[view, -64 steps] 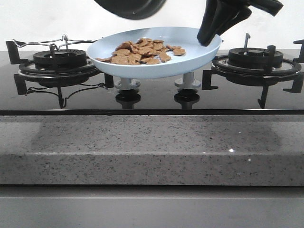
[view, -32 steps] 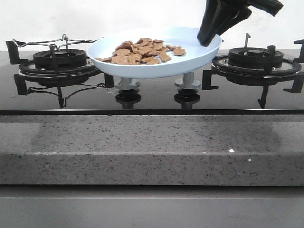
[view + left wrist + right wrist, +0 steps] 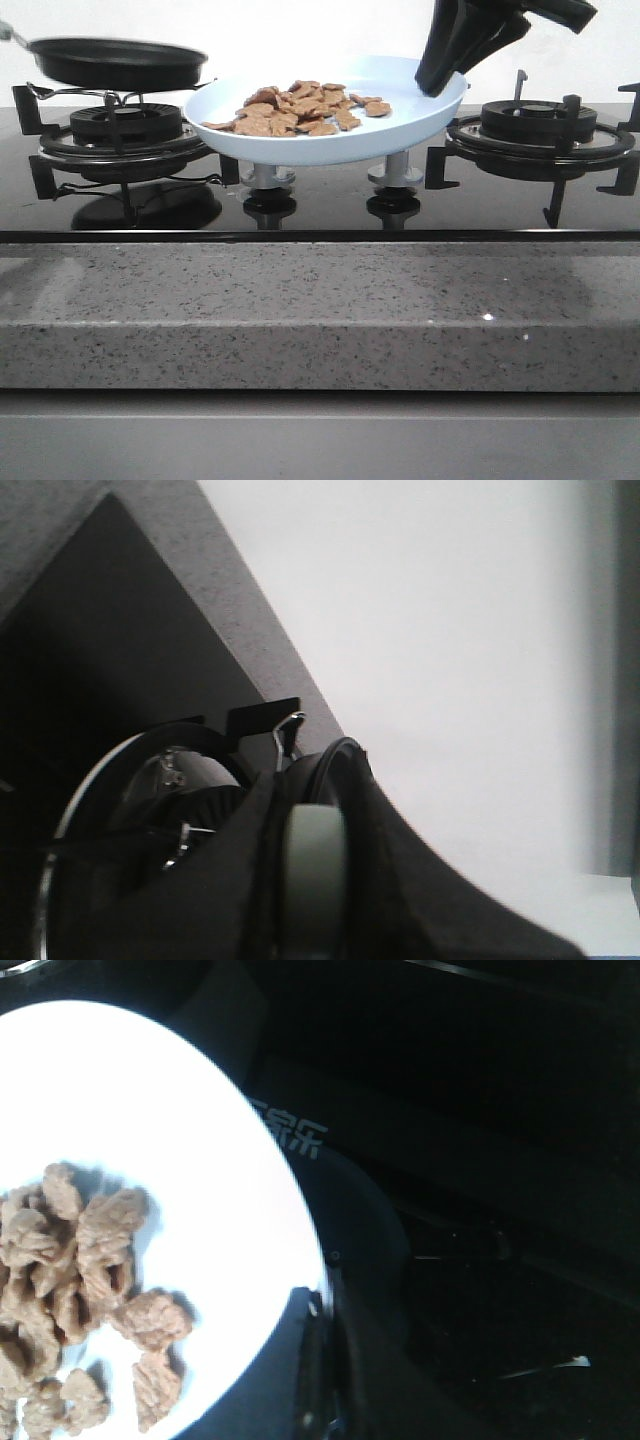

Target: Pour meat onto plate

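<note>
The meat (image 3: pixel 300 108) is lying as a heap of small, flat, reddish-brown chunks inside the plate (image 3: pixel 420 125), a wide, pale light-blue dish with a smooth raised rim. The plate is hanging in the air above the two middle stove knobs (image 3: pixel 270 180), between the left burner (image 3: pixel 125 125) and the right burner (image 3: pixel 540 122). The right gripper (image 3: pixel 437 80) is coming down from above at a slant, and its fingers (image 3: pixel 315 1360) are clamped on the plate's right rim. A black frying pan (image 3: pixel 115 62) is hovering level over the left burner. The left gripper (image 3: pixel 300 880) is too close and dark in its wrist view, so I cannot tell how its fingers are standing.
</note>
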